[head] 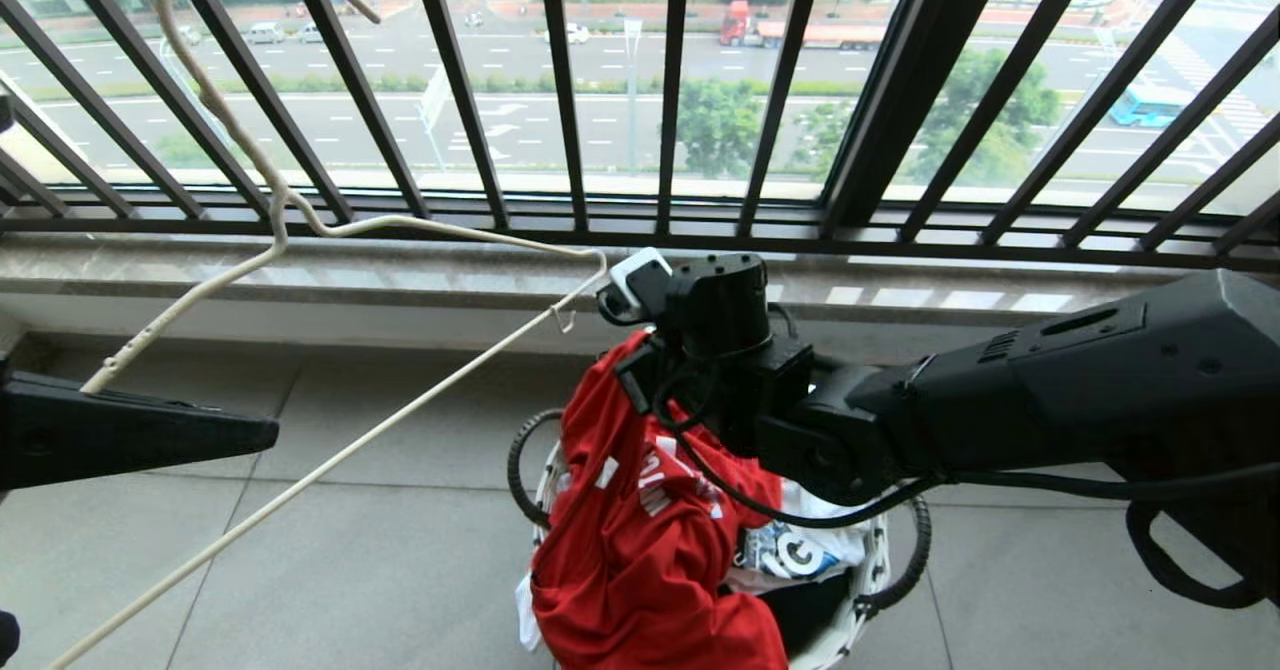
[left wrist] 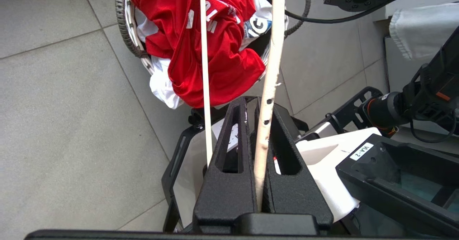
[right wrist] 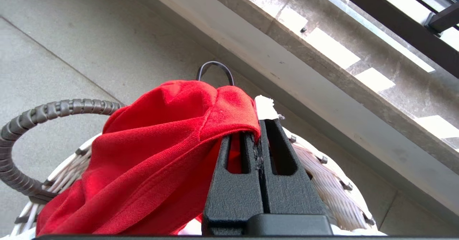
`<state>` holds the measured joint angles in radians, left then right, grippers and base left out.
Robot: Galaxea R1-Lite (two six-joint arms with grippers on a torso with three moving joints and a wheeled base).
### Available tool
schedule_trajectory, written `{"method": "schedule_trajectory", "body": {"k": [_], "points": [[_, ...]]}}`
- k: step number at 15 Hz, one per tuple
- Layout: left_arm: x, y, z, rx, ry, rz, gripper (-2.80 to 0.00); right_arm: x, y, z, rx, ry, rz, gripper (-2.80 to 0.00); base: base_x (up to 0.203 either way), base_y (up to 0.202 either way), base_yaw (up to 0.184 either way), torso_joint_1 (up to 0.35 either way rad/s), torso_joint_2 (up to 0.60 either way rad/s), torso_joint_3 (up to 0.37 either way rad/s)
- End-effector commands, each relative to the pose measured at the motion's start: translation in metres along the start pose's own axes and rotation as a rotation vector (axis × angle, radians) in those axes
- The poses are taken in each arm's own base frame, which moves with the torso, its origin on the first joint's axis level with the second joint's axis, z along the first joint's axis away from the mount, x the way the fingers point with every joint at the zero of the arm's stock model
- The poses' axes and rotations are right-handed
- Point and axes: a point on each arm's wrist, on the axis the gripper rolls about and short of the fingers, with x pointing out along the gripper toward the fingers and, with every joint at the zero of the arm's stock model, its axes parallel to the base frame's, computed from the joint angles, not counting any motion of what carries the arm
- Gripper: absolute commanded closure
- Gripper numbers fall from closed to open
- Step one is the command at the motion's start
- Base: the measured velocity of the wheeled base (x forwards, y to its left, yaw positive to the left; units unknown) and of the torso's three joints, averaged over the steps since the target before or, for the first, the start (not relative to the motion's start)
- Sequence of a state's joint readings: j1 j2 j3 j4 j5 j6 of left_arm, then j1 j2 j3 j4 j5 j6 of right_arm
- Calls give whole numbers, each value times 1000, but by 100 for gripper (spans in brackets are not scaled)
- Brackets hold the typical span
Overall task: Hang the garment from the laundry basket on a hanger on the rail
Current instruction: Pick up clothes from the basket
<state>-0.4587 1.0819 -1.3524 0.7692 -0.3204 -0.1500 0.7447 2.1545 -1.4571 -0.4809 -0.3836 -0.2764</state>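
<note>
The floor (head: 300, 510) is large pale grey tile, ending at a low stone ledge (head: 400, 280) under a black barred balcony railing (head: 560, 100); beyond the bars lie a wide road with cars and trees.

On the tiles near the ledge stands the small round white woven laundry basket (head: 875, 560) with black looped rope-like handles. A white printed T-shirt (head: 800, 550) lies inside it, and the red short-sleeved garment (head: 640, 540) with white lettering rises out of it, its lower part draped over the basket's near rim.

The right gripper (right wrist: 259, 125) reaches in from the right above the basket. Its jaws are pressed together on a fold of the red garment at the top edge, with a white neck label (right wrist: 265, 107) sticking up beside the fingertips, and the cloth hangs from that pinch down into the basket.

The left gripper (left wrist: 261, 107) sits at the left, well apart from the basket. Its jaws are closed tight on one arm of the thin cream-white wire hanger (head: 420, 410). The hanger's triangular frame stretches toward the right gripper, its corner just beside the wrist camera, and its long curved hook runs up in front of the railing
</note>
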Motion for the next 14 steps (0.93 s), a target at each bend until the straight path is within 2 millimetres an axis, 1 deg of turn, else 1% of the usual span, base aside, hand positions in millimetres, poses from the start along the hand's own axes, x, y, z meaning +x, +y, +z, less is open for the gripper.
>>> {"method": "schedule_trajectory", "body": {"k": [1,4,7,10,14], "points": [[-15,-5,-1,13,-41,-7,0,-16,-13,19,19,-14,-1,0,0,0,0,0,0,0],[-29,-9,-4,16,-2,-3,0,-25,-21,35,49,-9,7,0,0,0,0,0,0,0],[-30,-9,-6,26,26,2,0,-34,-29,52,73,15,13,0,0,0,0,0,0,0],[-38,-11,-13,71,90,-5,0,-38,-34,63,92,59,22,0,0,0,0,0,0,0],[-41,-15,-17,106,97,-55,0,-46,-41,77,156,111,29,0,0,0,0,0,0,0]]}}
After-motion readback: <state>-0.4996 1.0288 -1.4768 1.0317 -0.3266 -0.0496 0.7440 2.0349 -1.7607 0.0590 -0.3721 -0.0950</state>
